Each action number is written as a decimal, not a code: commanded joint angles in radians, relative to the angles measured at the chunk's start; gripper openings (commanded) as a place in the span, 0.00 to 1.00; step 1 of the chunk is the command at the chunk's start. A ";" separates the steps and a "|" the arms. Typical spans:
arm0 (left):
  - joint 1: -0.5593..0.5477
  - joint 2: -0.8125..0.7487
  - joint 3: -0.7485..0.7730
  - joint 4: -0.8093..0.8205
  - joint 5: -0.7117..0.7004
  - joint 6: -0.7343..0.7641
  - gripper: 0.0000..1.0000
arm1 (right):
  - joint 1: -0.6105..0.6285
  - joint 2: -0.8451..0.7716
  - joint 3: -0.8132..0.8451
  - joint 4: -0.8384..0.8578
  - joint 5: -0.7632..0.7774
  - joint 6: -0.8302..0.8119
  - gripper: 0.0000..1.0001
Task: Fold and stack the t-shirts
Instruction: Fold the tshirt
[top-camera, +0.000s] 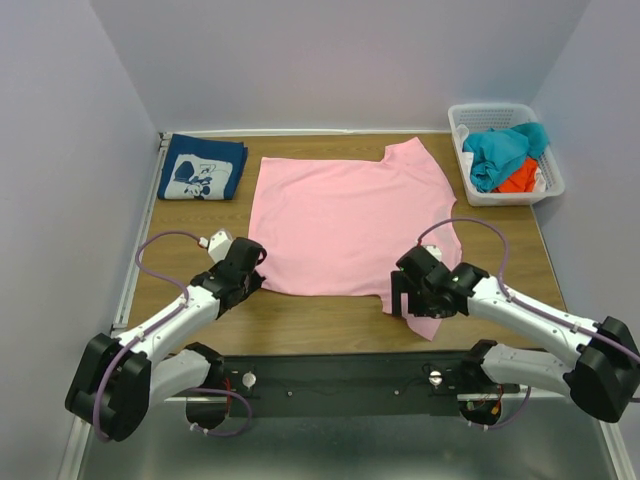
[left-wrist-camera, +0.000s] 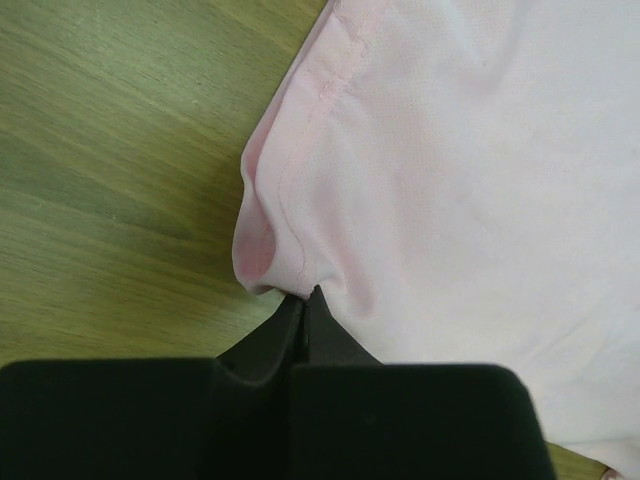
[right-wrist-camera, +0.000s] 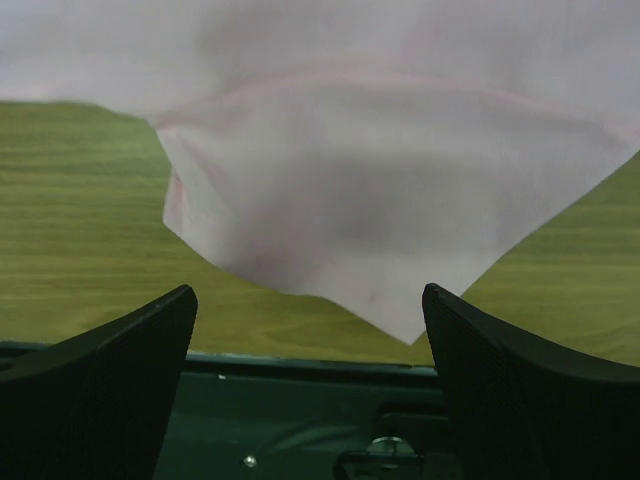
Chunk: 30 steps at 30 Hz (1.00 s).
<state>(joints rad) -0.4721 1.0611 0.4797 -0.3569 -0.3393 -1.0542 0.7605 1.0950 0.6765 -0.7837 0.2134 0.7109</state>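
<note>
left hand (left-wrist-camera: 308, 300) pinches pink tee (left-wrist-camera: 450, 200); right hand (right-wrist-camera: 308, 300) gapes wide.

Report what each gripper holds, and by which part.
Left gripper pinches the pink t-shirt at its near hem corner. Right gripper is open, holding nothing; the sleeve lies before it.

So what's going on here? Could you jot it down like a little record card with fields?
Pink t-shirt: spread out on the wooden table, not yet folded
Navy t-shirt: folded, far left corner, white cartoon print facing up
Left end effector: shut on the pink shirt's near left hem
Right end effector: open, facing the near right sleeve, gripping nothing
White basket: far right, holds teal cloth and orange cloth
</note>
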 joint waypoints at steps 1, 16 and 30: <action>0.006 -0.007 -0.018 0.027 -0.012 0.020 0.00 | 0.020 0.000 -0.043 -0.080 -0.080 0.088 1.00; 0.007 0.004 -0.021 0.041 -0.006 0.043 0.00 | 0.030 0.207 -0.060 -0.005 0.035 0.160 0.64; 0.009 -0.046 -0.018 0.021 -0.007 0.043 0.00 | 0.031 0.293 0.001 -0.046 0.246 0.249 0.01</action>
<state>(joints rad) -0.4702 1.0424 0.4614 -0.3309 -0.3370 -1.0172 0.7910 1.3685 0.6930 -0.7971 0.2893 0.9157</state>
